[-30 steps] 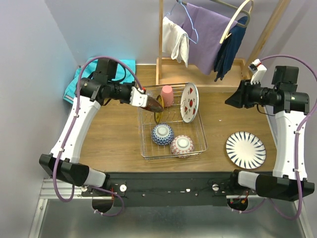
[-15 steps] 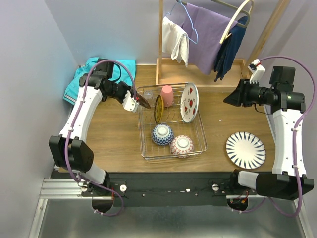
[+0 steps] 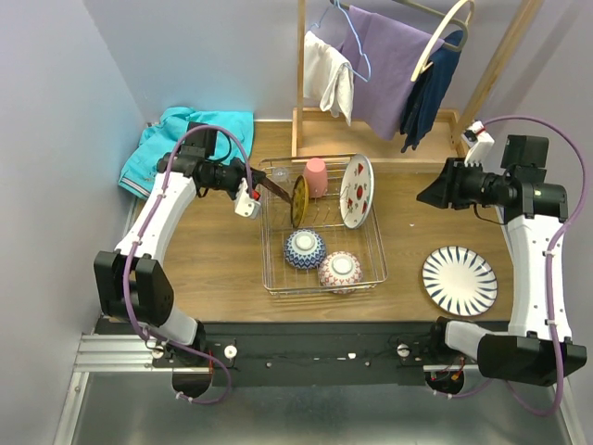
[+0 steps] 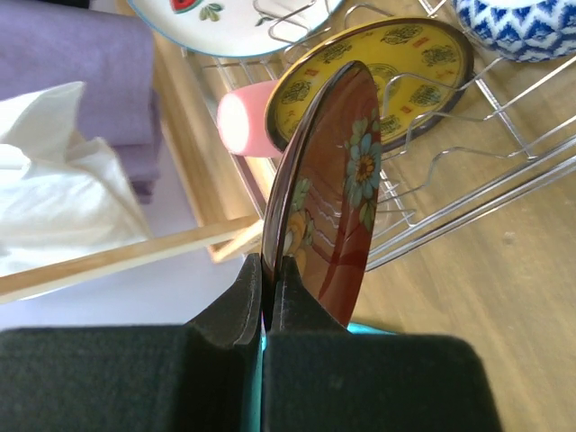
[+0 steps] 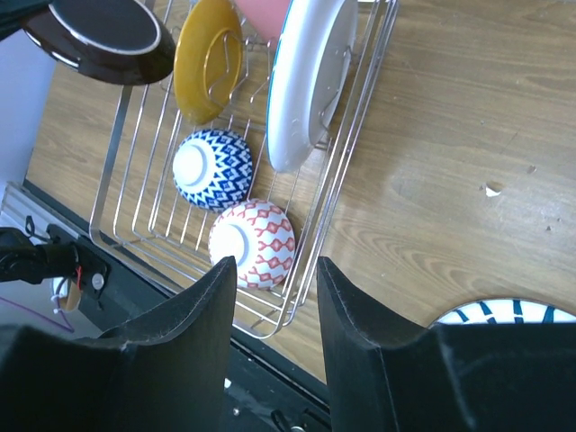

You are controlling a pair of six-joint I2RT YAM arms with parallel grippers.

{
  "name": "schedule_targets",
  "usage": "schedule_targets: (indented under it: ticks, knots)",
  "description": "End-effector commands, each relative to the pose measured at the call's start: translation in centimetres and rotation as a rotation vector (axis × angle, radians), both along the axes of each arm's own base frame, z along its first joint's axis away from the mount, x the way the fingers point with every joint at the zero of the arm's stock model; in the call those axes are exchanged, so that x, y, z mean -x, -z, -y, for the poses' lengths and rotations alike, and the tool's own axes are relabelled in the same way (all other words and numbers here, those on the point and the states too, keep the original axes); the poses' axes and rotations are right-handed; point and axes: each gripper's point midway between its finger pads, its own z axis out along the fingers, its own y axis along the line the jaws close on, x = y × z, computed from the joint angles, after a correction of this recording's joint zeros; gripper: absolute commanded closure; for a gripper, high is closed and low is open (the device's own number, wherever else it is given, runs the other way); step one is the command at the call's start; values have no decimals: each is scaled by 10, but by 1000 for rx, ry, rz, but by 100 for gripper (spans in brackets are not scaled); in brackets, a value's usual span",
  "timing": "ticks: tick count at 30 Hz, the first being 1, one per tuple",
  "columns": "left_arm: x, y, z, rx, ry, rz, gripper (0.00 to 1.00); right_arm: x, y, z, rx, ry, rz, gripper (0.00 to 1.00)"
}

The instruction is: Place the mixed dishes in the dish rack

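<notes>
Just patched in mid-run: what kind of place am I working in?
Probably a staged home-chores test cell, not a real kitchen: a wire dish rack on a wooden table, a wooden clothes rack hung with garments behind it, plain walls close around.

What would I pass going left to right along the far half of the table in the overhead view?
Teal cloth → red plate → yellow plate → white fruit plate → right gripper.
</notes>
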Motion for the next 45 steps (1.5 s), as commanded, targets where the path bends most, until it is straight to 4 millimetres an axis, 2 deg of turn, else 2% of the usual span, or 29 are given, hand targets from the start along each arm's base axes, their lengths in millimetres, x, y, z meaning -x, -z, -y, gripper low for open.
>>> schedule_targets:
  ticks: [1,3,4,6,9,10,11,12,13,14,16,17,18,19,21,22,24,25,26,27,28,30,31,34,35,36,37,39,45]
  knots:
    - [-25,-73,25,27,265,683,100,-2,3,2,8,13,9,52]
    - [-29,-104,28,88,227,800,100,-4,2,1,0,12,11,52]
    - [-30,-110,27,139,175,755,100,-6,3,1,-2,12,7,52]
    - [-30,-140,25,190,127,843,100,-6,0,1,-5,7,13,52]
    - [-24,-165,19,269,55,814,100,-7,-4,0,3,-13,24,49]
    - [-21,-170,17,283,39,800,100,-8,-13,-3,9,-29,52,34]
    - [-14,-176,15,305,21,776,100,-12,-15,-4,22,-31,59,31]
    - [-11,-173,14,306,13,755,100,-15,-17,-7,35,-44,65,30]
    - [-7,-173,14,305,14,747,100,-15,-31,-21,53,-94,105,27]
    - [2,-177,14,308,19,751,100,-24,-26,-25,92,-103,99,27]
    - [9,-167,14,296,14,698,100,-26,-35,-50,131,-183,152,27]
    - [14,-167,15,293,13,686,100,-32,-46,-53,180,-197,207,27]
    - [16,-161,14,280,3,647,100,-38,-44,-61,206,-227,210,27]
    - [18,-160,14,275,0,634,100,-32,-44,-81,231,-304,228,27]
    - [25,-156,14,269,-6,596,100,-39,-53,-100,323,-376,307,27]
    - [27,-156,13,279,-16,572,100,-31,-58,-127,335,-454,354,26]
    - [34,-156,16,301,-24,523,100,-35,-73,-147,388,-490,448,24]
    - [36,-157,16,307,-33,501,100,-33,-75,-171,396,-543,486,17]
    - [37,-156,16,306,-40,484,100,-34,-78,-181,432,-568,532,10]
    - [40,-153,16,303,-44,460,100,-30,-82,-192,443,-593,573,9]
    - [42,-154,18,308,-44,449,100,-20,-89,-216,437,-643,642,8]
    - [43,-154,18,325,-71,409,100,-14,-92,-229,480,-673,727,8]
    - [43,-154,18,330,-78,397,100,-5,-87,-246,480,-708,766,7]
    - [43,-158,16,374,-133,329,100,-2,-89,-254,527,-674,865,7]
    - [44,-162,17,392,-147,316,100,9,-76,-259,540,-703,870,7]
    - [43,-166,15,426,-182,276,100,7,-69,-259,575,-685,875,7]
    - [45,-170,15,439,-190,266,100,11,-75,-270,558,-657,920,7]
    - [51,-174,15,456,-198,255,100,3,-64,-271,600,-592,911,7]
    - [64,-168,15,445,-203,231,100,-25,-87,-271,565,-312,922,9]
